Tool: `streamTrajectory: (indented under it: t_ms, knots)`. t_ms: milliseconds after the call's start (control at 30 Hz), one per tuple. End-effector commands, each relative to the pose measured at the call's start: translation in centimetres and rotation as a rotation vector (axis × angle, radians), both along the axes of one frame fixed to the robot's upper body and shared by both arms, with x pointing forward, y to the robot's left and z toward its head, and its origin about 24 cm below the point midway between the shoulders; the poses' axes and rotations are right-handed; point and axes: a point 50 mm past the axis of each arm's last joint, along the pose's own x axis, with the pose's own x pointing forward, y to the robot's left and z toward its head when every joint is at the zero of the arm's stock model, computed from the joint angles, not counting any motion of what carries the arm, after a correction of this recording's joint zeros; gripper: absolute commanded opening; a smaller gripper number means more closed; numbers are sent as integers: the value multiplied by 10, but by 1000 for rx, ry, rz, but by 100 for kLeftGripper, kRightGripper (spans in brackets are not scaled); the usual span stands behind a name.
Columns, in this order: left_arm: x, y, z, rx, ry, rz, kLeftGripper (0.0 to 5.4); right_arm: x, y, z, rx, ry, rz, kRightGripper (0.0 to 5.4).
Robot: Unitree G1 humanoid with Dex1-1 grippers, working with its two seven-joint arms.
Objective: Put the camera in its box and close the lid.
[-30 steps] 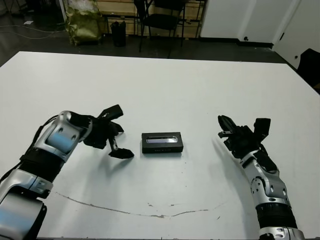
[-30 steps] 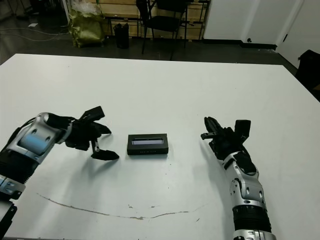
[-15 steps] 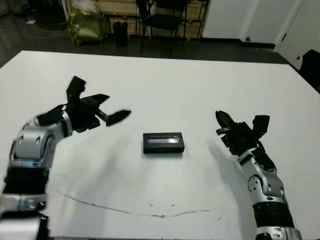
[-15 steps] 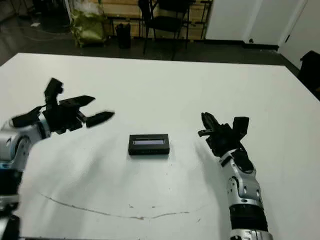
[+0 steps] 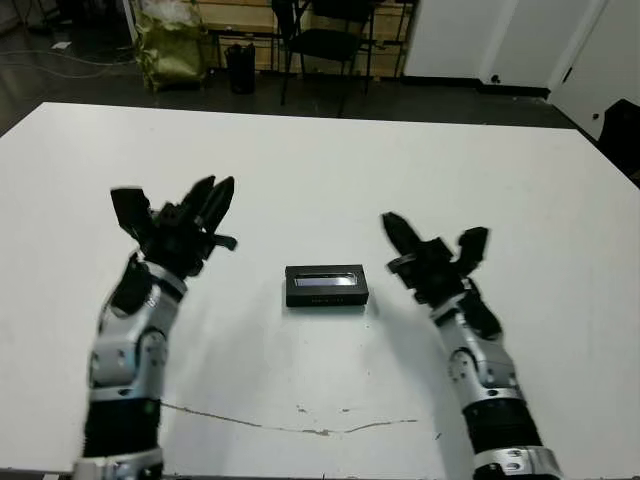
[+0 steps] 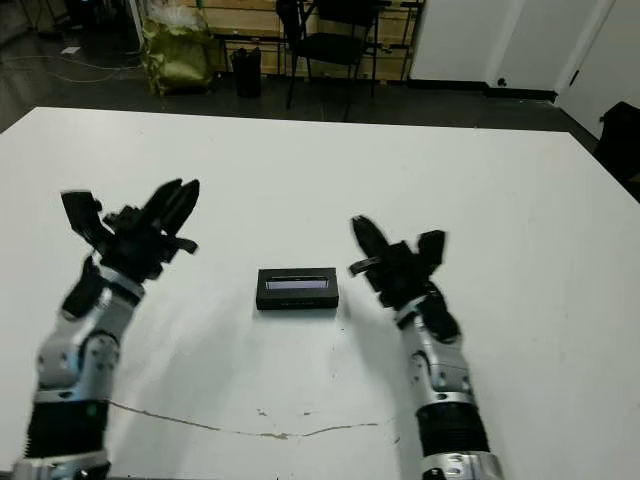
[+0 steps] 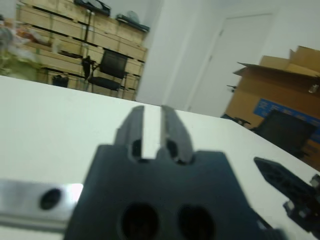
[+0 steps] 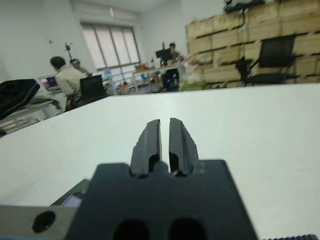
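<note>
Your left gripper (image 7: 151, 131) has its fingers nearly together with only a thin slit between them, holding nothing. The right gripper (image 8: 164, 137) is the same: fingers almost touching, empty. Both are lifted off the table (image 5: 330, 160) and pointing away from you, one either side of the box (image 5: 326, 285).

The box sits mid-table between the two arms, clear of both. The lid (image 5: 324, 278) looks seated flat on it, pale strip facing up. No camera visible anywhere on the table, so I'd judge it's inside (can't confirm through the lid). The task reads as done, or at most needs a check that the lid is fully down.

Since half a second ago, the left arm has swung from pointing across toward the box to pointing up and forward. The right gripper has moved in closer to the box. The box itself hasn't budged.
</note>
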Motion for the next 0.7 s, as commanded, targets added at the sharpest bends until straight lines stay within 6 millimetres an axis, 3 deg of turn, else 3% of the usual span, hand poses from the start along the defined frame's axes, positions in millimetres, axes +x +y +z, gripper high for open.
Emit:
streamTrajectory:
  t_ms: [33, 367, 700]
  knots:
    - [-5, -5, -17, 0, 49, 19, 2, -3, 4, -14, -58, 79, 8, 0]
    - [-7, -12, -25, 33, 75, 34, 2, -12, 12, -21, -128, 118, 59, 0]
    - [-6, -12, -23, 17, 73, 35, 2, -12, 9, -45, -199, 258, 46, 0]
